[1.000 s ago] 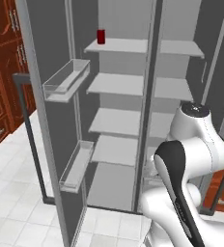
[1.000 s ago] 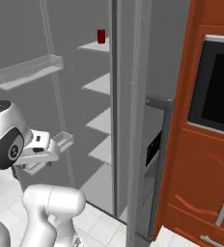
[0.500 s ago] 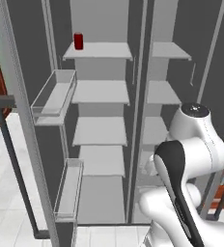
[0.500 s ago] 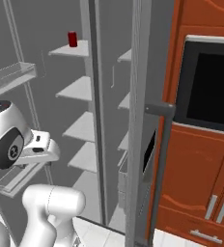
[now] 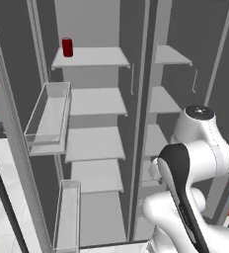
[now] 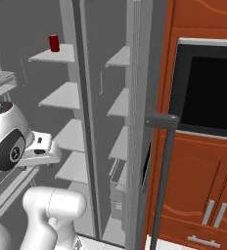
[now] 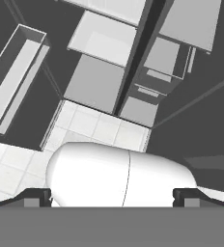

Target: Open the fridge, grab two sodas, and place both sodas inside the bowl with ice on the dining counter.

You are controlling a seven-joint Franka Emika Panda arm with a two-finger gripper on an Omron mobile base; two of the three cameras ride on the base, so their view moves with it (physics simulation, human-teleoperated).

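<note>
1. One soda can [image 5: 67,47] is in sight, red with a silver top, upright at the left end of the top shelf [image 5: 94,57], in the upper left of the left base frame; the right base frame shows it in its upper left too [image 6: 54,43].
2. Fridge [image 5: 136,113]: both compartments stand exposed, with pale grey shelves stacked down the middle of the left base frame and a dark divider between them.
3. Door bins [image 5: 50,118]: clear, at the left of the left base frame, one above another; nothing can be seen in them.
4. Door handle [image 6: 162,180]: a dark bar in the centre of the right base frame, in front of the reddish-brown cabinet [image 6: 203,195] and the black oven window [image 6: 208,93].
5. End effector [image 7: 111,197]: released, fingers spread to their widest at the bottom corners of the hand frame, nothing between them; it points down at the lower shelves and the white tiled floor [image 7: 99,128].
6. Arm [image 5: 195,163]: folded low in the lower right of the left base frame, well below the can's shelf.
7. Step in hand, as judged: the opening is done and the reach for the first can has not begun.
8. Next move, as judged: keep driving and turning the base closer to the fridge, arm still folded, before any reach for the can. A second can, the bowl and the dining surface cannot be placed from these frames.
</note>
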